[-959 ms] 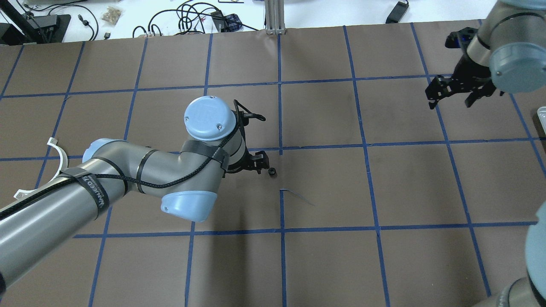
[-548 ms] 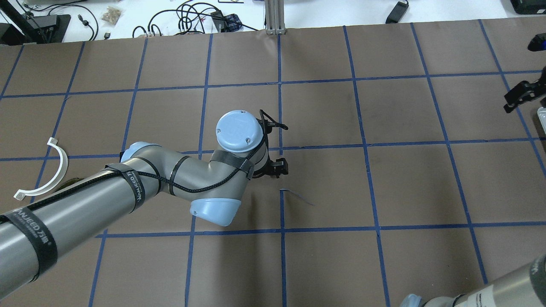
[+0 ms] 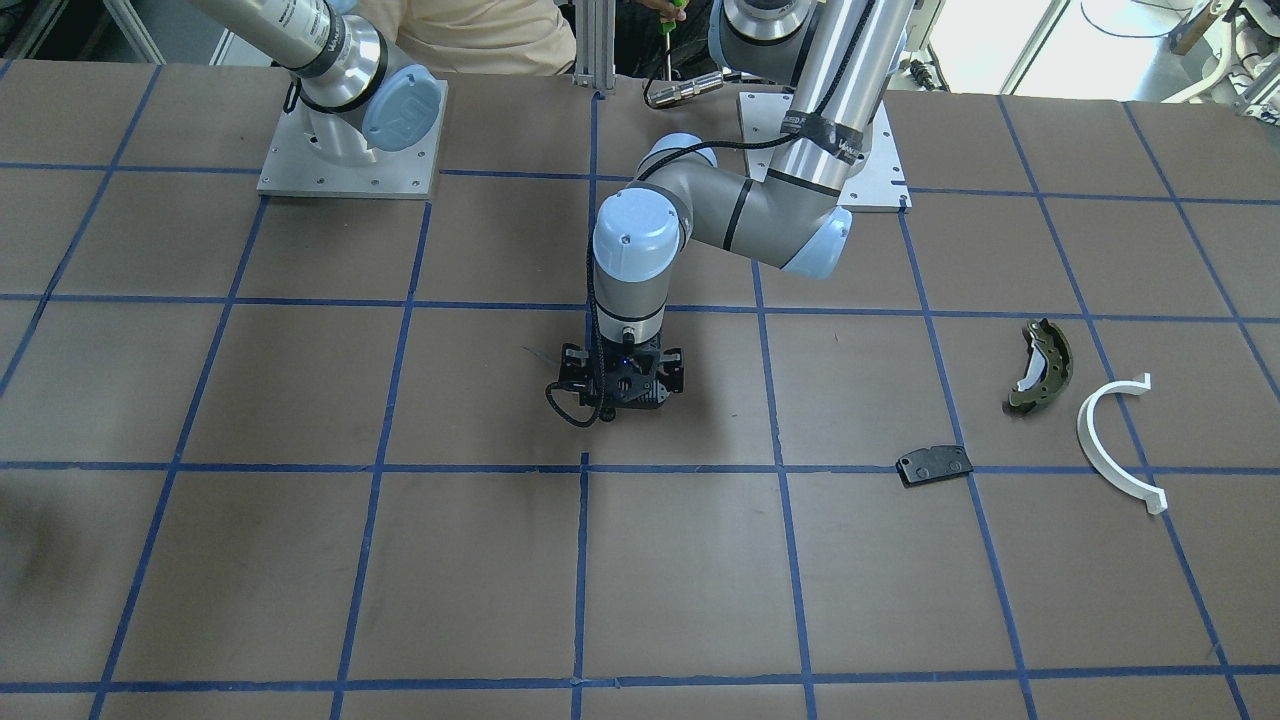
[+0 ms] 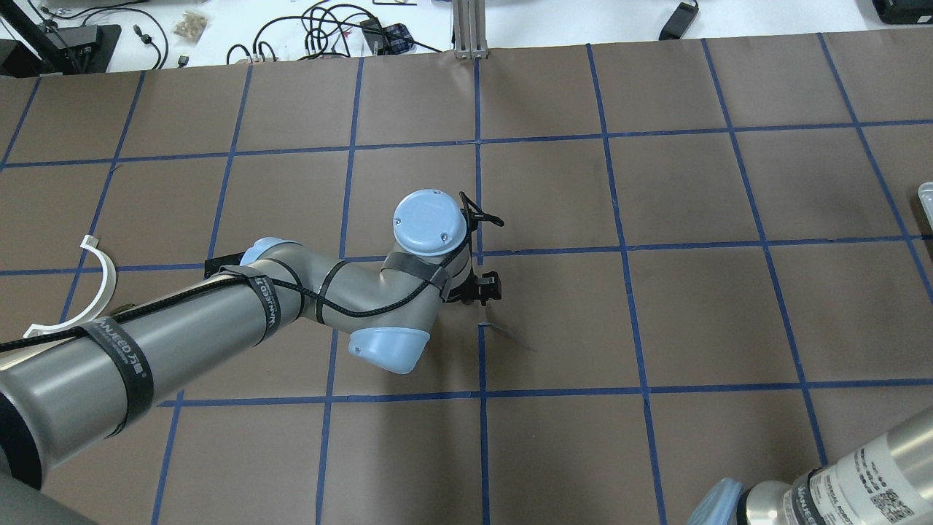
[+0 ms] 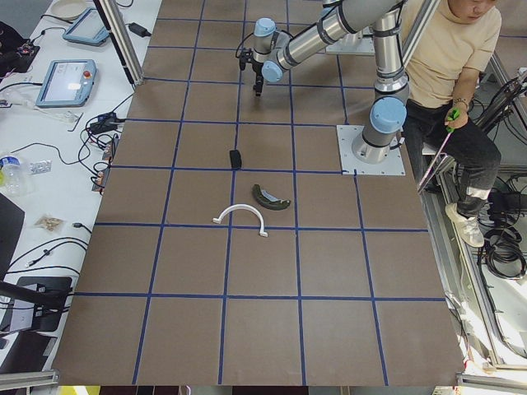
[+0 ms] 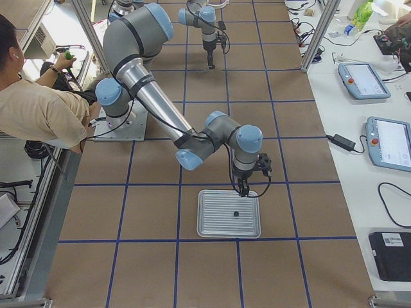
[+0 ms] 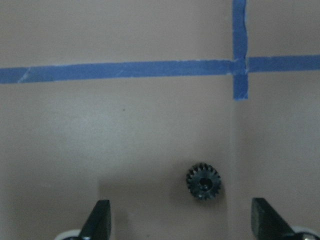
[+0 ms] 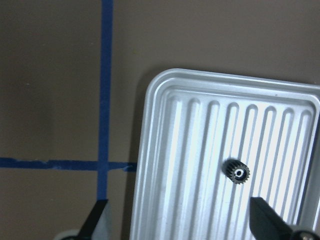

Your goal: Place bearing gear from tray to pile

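A small black bearing gear [image 7: 203,182] lies on the brown table paper below my left gripper [image 7: 182,220], which is open, its fingertips [image 7: 102,220] wide apart and clear of the gear. That gripper hangs at the table's middle [image 3: 622,385] and hides the gear in the overhead view [image 4: 485,288]. My right gripper [image 8: 181,220] is open over the ribbed metal tray [image 8: 200,150], where another small gear [image 8: 238,173] lies. The pile lies apart: an olive brake shoe [image 3: 1040,365], a white half-ring arc [image 3: 1115,440] and a black pad [image 3: 934,465].
The tray [image 6: 228,215] lies at the table's end on my right, only its corner [image 4: 926,193] in the overhead view. A person [image 5: 461,58] sits behind the robot bases. Cables and tablets lie on the white bench beyond the table's far edge.
My left arm has moved right, and its gripper now covers the gear that lay beside it. My right gripper has swung out of the overhead view to the right.
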Motion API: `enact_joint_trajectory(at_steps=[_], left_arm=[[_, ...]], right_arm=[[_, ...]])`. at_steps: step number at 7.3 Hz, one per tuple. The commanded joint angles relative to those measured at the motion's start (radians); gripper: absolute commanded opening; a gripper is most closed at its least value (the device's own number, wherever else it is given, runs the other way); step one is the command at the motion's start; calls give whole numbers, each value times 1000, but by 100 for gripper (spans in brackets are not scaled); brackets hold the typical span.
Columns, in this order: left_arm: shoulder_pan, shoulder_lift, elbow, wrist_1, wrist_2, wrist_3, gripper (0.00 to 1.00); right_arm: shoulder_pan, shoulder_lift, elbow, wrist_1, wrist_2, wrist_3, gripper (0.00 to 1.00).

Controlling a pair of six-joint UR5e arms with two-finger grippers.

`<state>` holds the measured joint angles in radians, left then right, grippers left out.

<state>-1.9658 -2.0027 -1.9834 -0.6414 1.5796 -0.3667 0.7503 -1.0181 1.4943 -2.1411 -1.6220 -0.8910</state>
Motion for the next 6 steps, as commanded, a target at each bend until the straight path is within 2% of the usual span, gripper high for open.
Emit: enact_joint_trajectory(at_steps=[1, 2, 4, 5, 6], left_arm=[[-1, -22, 5, 34, 0, -6, 98], [-1, -24, 17, 34, -1, -3, 98], [-1, -28, 25, 34, -1, 0, 87], [-4, -28, 25, 35, 0, 0, 76], [-4, -28, 25, 35, 0, 2, 71]], right_arm=[[-45, 84, -61, -2, 1, -2, 93], [-55, 111, -77, -2, 2, 3, 89], [-55, 153, -109, -3, 5, -6, 78], [-66, 167, -112, -3, 7, -8, 77], [-72, 179, -121, -16, 10, -8, 77]])
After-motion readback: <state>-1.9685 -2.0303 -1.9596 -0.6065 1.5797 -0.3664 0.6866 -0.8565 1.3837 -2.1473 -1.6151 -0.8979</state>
